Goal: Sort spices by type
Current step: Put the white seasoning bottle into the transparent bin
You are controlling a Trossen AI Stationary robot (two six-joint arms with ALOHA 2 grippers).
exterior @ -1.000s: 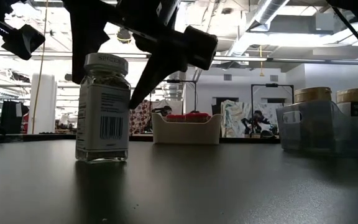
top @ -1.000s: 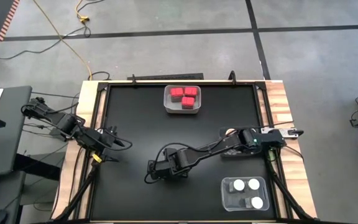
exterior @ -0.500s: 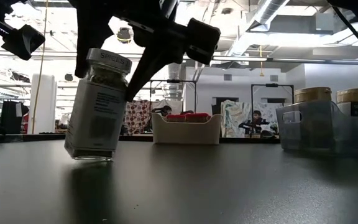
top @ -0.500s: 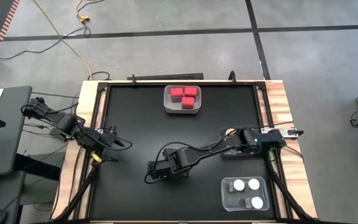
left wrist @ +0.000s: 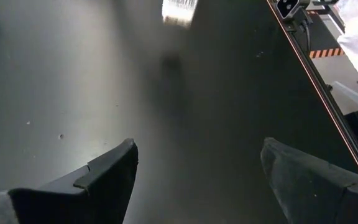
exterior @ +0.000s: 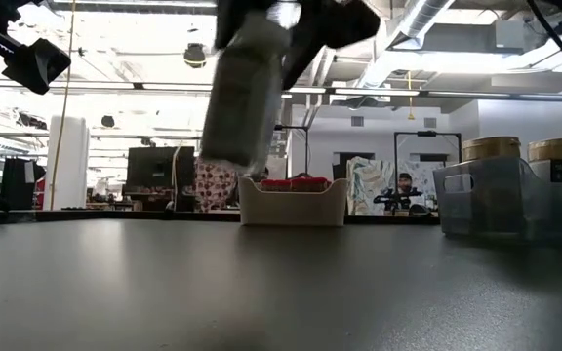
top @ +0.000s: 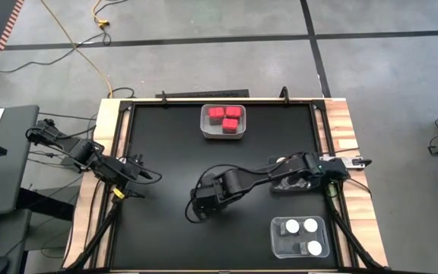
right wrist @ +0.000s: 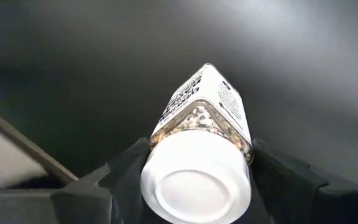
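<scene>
Lifted now, the glass spice jar (exterior: 247, 93) hangs tilted in the air above the black surface (top: 166, 152); a second ago it stood flat on it, then it tipped. The right gripper (top: 206, 202) has moved a little toward the right edge with it. Its jaws are pinching the jar just under the smooth white round lid (right wrist: 196, 184). The jar is clear with flat sides, a white paper label with small print, and pale grainy bits inside. It is over the middle of the surface, nearer the front edge.

Near the back edge sits a white bin (top: 222, 131) with rounded corners, holding three red blocky boxes (top: 226, 116) packed close together. At the front right corner is a clear plastic bin (top: 299, 236) with three round white-lidded jars (top: 300, 237) inside, set in two rows. In the low view two jars in another bin behind it show tan lids (exterior: 491, 147) above the cloudy plastic wall.

The left gripper (top: 131, 176) waits at the left edge of the surface. Its jaws are spread wide with nothing between them. The surface looks dark, flat and a bit shiny.
</scene>
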